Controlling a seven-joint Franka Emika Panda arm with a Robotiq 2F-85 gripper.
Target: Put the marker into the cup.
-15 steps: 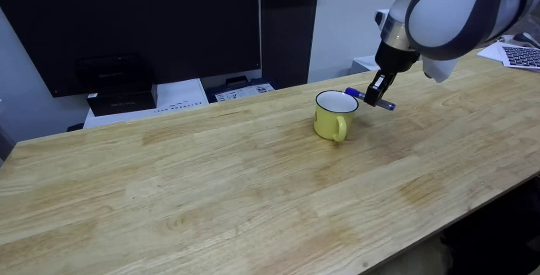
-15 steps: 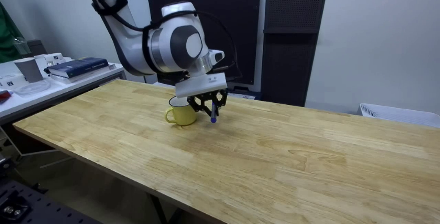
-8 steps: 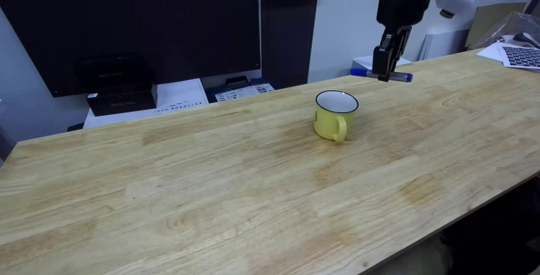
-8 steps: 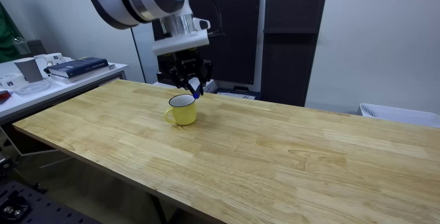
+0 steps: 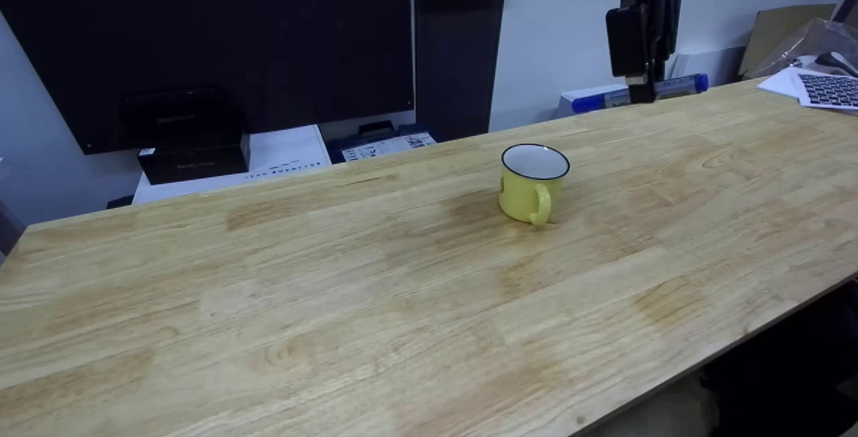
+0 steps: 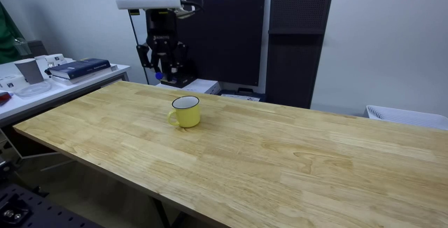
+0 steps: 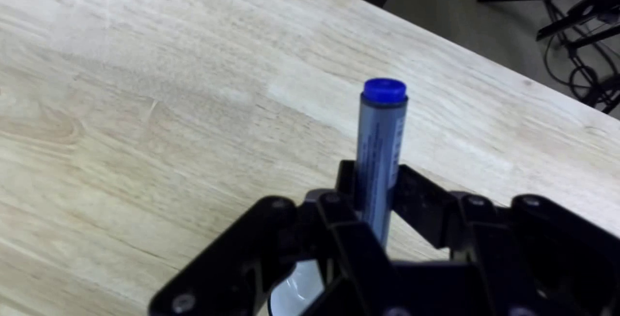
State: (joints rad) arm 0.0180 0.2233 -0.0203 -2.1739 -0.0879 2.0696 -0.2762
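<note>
Basically, gripper (image 7: 374, 185) clamped on marker (image 7: 381, 136); both higher than cup (image 5: 525, 190) & apart frm it; cup upright, tbl (image 5: 375, 289) under it.

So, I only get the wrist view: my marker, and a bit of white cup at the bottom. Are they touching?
Observer: No, both exterior views show a gap between the marker and the cup.
Operator: Phew! And what's on the end that the jaws hide from me?
Observer: A blue cap; it shows in an exterior view.
</note>
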